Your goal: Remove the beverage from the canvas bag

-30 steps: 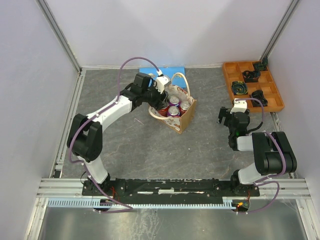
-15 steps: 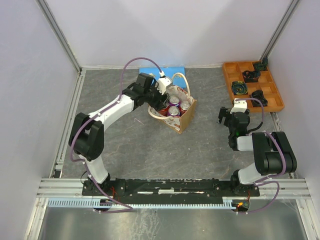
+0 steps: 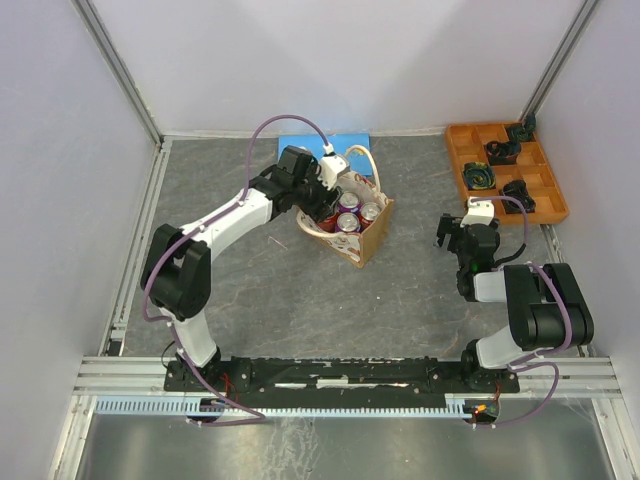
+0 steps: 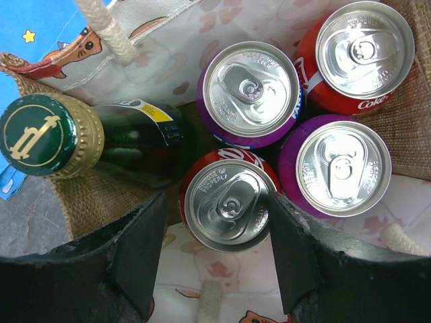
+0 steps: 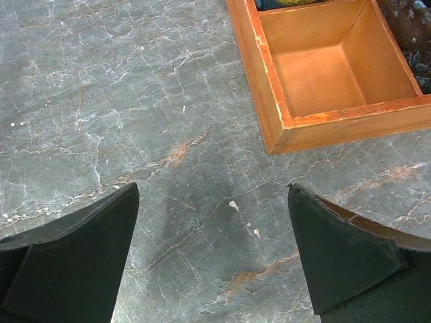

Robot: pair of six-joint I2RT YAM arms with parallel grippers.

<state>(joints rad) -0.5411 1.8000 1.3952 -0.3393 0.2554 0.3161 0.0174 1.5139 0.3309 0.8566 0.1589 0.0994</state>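
The canvas bag (image 3: 366, 241) stands on the table at centre back, with cream handles and a printed pattern. In the left wrist view it (image 4: 202, 27) holds two red cola cans (image 4: 229, 208) (image 4: 363, 50), two purple cans (image 4: 250, 91) (image 4: 340, 167) and a dark green bottle with a gold cap (image 4: 40, 134). My left gripper (image 3: 323, 207) (image 4: 215, 252) is open over the bag's mouth. Its fingers stand on either side of the nearest red can: the right one is at the rim, the left one is a gap away. My right gripper (image 3: 455, 236) (image 5: 212, 256) is open and empty above bare table.
An orange compartment tray (image 3: 480, 138) with dark items stands at the back right; its near corner (image 5: 269, 87) shows in the right wrist view. A flat blue rectangle (image 3: 300, 143) lies behind the bag. Walls and rails enclose the table.
My left wrist has moved a little to the right, the fingers staying over the bag's opening. The right arm has not moved.
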